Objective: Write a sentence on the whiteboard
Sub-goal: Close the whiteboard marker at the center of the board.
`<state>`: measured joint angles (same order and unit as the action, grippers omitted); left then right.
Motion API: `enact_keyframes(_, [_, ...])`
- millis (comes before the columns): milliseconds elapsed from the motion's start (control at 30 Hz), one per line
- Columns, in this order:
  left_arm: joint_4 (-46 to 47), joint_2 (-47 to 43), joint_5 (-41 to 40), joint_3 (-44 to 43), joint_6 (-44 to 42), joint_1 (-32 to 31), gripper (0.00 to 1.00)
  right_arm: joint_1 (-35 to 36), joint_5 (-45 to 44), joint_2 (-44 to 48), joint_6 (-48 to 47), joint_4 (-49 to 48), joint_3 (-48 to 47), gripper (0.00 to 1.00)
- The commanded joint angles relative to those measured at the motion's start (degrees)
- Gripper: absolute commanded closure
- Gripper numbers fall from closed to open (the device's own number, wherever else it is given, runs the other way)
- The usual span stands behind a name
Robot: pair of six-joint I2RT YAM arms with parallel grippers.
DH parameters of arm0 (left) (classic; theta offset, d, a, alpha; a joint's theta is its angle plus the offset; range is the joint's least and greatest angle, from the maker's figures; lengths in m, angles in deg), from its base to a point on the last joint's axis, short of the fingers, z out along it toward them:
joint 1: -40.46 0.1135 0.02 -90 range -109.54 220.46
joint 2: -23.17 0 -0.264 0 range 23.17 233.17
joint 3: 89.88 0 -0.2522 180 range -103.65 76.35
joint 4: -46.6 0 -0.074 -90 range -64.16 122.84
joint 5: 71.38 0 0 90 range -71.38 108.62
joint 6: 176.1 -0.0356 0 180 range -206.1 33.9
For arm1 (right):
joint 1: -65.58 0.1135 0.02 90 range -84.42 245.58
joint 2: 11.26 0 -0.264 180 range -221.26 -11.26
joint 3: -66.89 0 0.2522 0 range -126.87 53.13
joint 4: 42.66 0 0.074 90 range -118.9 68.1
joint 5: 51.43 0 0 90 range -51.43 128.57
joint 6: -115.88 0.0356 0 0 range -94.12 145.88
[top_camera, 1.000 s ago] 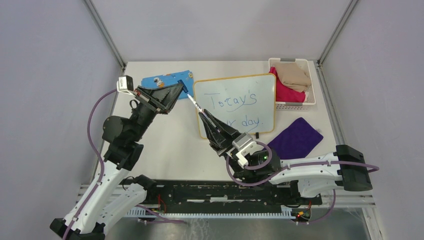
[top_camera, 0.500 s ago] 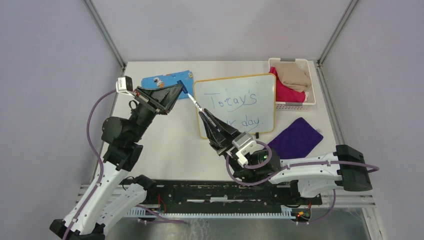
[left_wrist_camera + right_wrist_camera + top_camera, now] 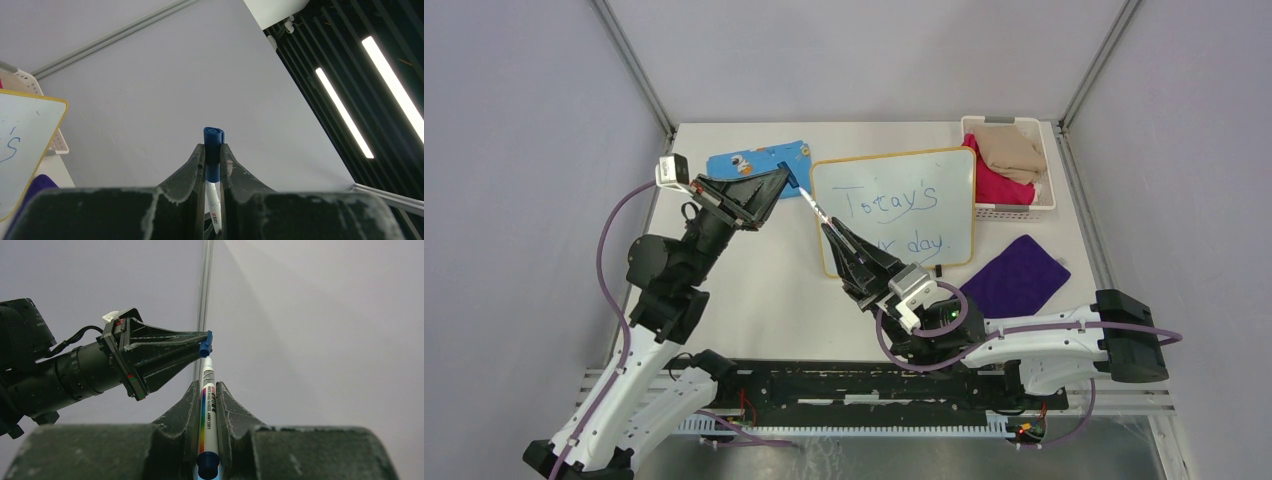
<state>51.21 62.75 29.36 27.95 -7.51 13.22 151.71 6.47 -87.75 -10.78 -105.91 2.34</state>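
The whiteboard (image 3: 954, 175) lies at the table's back middle, partly under my right gripper. The sentence (image 3: 892, 203) is in blue, "Today's" above a partly hidden line ending in "day." My right gripper (image 3: 828, 230) is shut on the white marker (image 3: 816, 210), which points toward the back left. My left gripper (image 3: 790, 177) is shut on the blue cap (image 3: 796, 182), which meets the marker's tip. In the left wrist view the cap (image 3: 213, 145) sits between the jaws with the marker (image 3: 215, 205) below it. In the right wrist view the marker (image 3: 206, 410) runs up to the cap (image 3: 204, 347).
A blue patterned cloth (image 3: 754, 160) lies behind my left gripper. A white basket (image 3: 1014, 208) with pink and beige cloths stands at the back right. A purple cloth (image 3: 1014, 275) lies right of the whiteboard. The whiteboard's corner (image 3: 25, 125) shows in the left wrist view.
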Motion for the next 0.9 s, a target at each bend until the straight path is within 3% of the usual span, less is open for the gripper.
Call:
enact_keyframes(0, [0.1,-0.6,0.1,0.1,-1.7,-0.4,0.98,-0.1,0.2,0.3,0.9,-1.2,-2.5,1.00])
enact_keyframes(867, [-0.4,0.3,-1.0,-1.1,-2.6,-0.4,0.98,-0.1,0.2,0.4,1.0,-0.9,-2.1,1.00])
